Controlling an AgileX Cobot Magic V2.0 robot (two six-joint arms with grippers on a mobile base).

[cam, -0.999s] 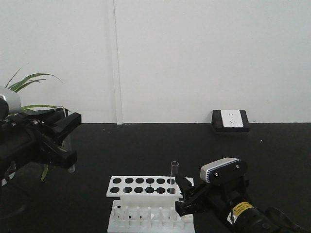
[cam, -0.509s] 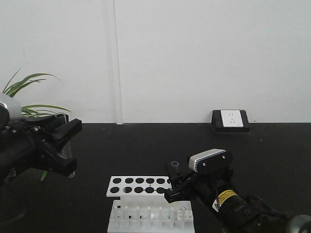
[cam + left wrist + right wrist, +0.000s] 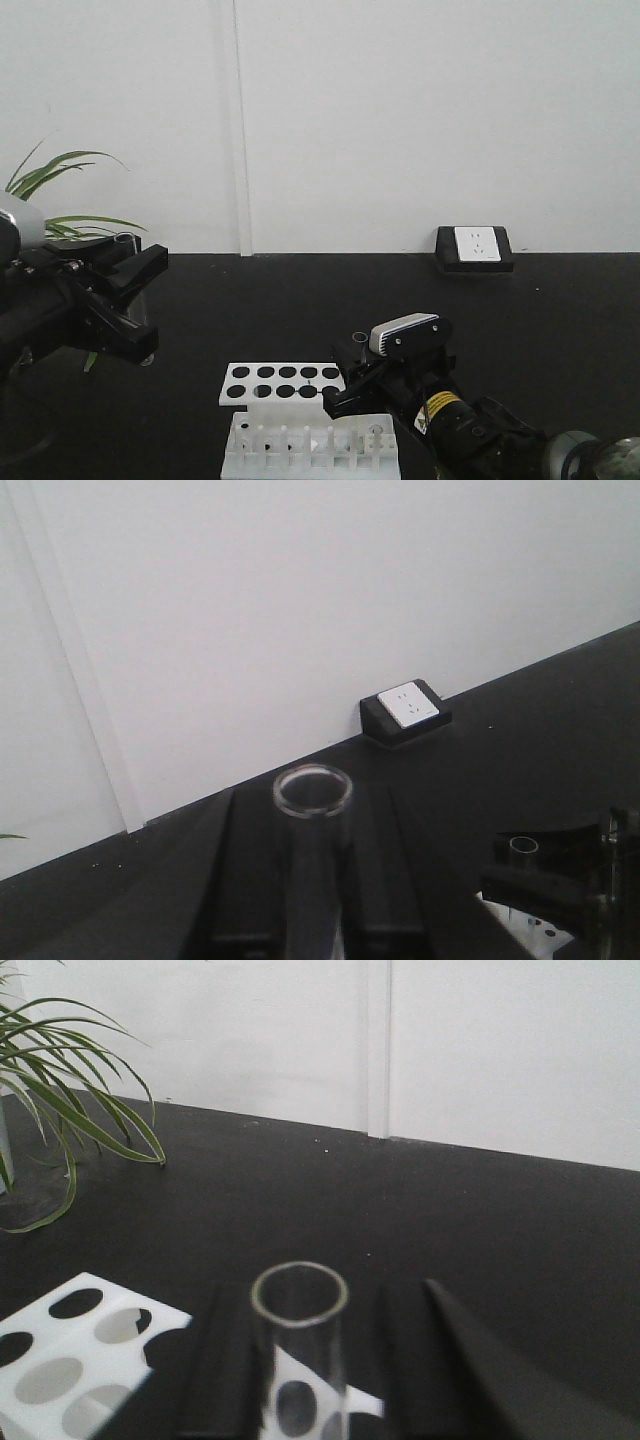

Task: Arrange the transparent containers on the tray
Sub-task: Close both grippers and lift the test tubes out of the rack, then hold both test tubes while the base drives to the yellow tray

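Observation:
I have two clear test tubes in sight. One test tube [image 3: 312, 810] is up in the air at the left, its rim [image 3: 127, 240] above my left gripper [image 3: 148, 298], which is shut on it. The other test tube [image 3: 298, 1310] stands upright in the right end of the white holed rack [image 3: 280, 380], its rim [image 3: 358, 338] just above the fingers. My right gripper [image 3: 345, 375] straddles it, open: the left finger [image 3: 235, 1360] is against the glass and a dark gap shows before the right finger [image 3: 410, 1360]. The tray is out of view.
The rack [image 3: 60, 1360] sits at the front middle of the black table. A black box with a white socket [image 3: 474, 248] stands at the back wall on the right. A green plant [image 3: 60, 190] is behind my left arm.
My right gripper has moved left along the rack and now has its fingers on both sides of the standing tube. My left gripper dropped slightly with its tube, then held still.

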